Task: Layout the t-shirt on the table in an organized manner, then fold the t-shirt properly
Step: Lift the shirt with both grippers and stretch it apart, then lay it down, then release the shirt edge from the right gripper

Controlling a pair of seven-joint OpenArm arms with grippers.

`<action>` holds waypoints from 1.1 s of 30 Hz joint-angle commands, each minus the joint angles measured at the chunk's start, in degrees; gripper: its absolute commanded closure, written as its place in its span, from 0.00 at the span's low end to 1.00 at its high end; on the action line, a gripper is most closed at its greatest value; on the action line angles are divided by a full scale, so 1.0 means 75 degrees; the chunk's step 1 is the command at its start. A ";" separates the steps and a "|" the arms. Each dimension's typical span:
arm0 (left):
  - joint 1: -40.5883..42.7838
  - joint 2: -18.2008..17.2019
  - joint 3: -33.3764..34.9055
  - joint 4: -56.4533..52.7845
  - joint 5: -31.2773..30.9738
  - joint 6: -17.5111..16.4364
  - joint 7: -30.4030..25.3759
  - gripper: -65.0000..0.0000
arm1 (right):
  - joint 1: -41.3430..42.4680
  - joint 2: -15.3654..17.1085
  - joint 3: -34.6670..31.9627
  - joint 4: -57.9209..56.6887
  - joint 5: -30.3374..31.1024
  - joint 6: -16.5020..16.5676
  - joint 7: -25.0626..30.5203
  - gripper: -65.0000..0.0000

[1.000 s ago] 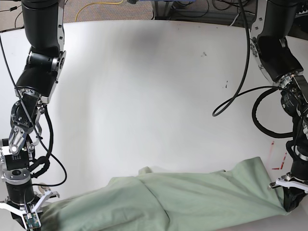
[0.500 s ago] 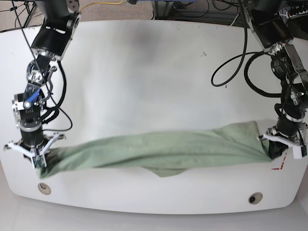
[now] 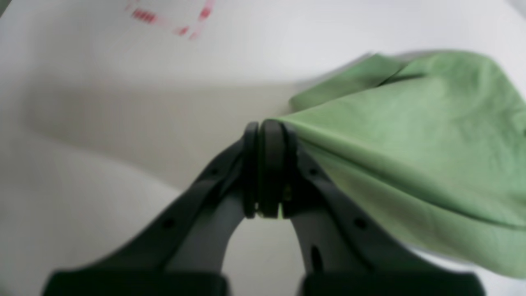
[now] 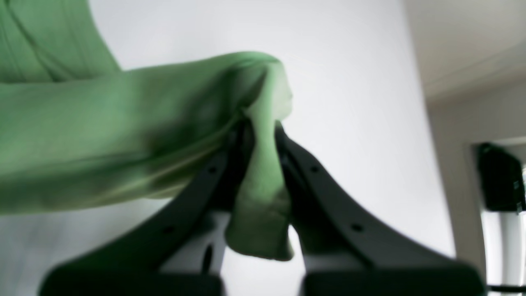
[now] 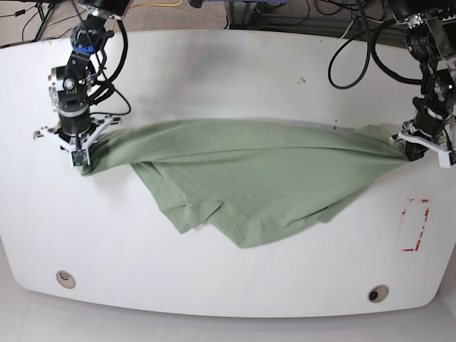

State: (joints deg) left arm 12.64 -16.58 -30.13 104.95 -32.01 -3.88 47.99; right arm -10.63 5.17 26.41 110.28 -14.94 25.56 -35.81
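While both grippers, left gripper (image 5: 412, 147) and right gripper (image 5: 79, 146), pinch the t-shirt (image 5: 242, 178) corners, pull evenly apart and lower it flat mid-table (image 5: 214, 71).

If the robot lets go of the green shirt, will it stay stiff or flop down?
Probably flop: the t-shirt sags in loose folds between the left gripper and right gripper. It seems light, since thin pinches at its ends hold it up.
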 commanded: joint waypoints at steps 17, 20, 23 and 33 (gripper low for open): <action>0.1356 -0.0093 -0.0619 0.0313 0.0019 -0.0837 -0.0192 1.00 | -0.1249 -0.0566 0.0059 0.0212 -0.0018 -0.0073 0.0174 1.00; 0.1485 -0.0128 -0.0619 0.0302 0.0019 -0.0848 -0.0180 1.00 | -0.1331 -0.0625 0.0059 0.0212 -0.0018 -0.0073 0.0151 1.00; 0.1672 -0.0198 -0.0619 0.0302 0.0019 -0.0848 -0.0180 1.00 | -0.1425 -0.0695 0.0059 0.0200 -0.0007 -0.0073 0.0151 0.96; 0.1848 -0.0444 -0.0572 0.0313 -0.0016 -0.0848 -0.0192 1.00 | -0.1472 -0.1047 0.0047 0.0200 -0.0007 -0.0109 0.0151 0.46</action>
State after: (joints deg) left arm 26.48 -18.81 -34.06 106.28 -31.66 -10.15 47.86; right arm -21.91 -2.92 26.57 110.59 -15.00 25.54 -36.03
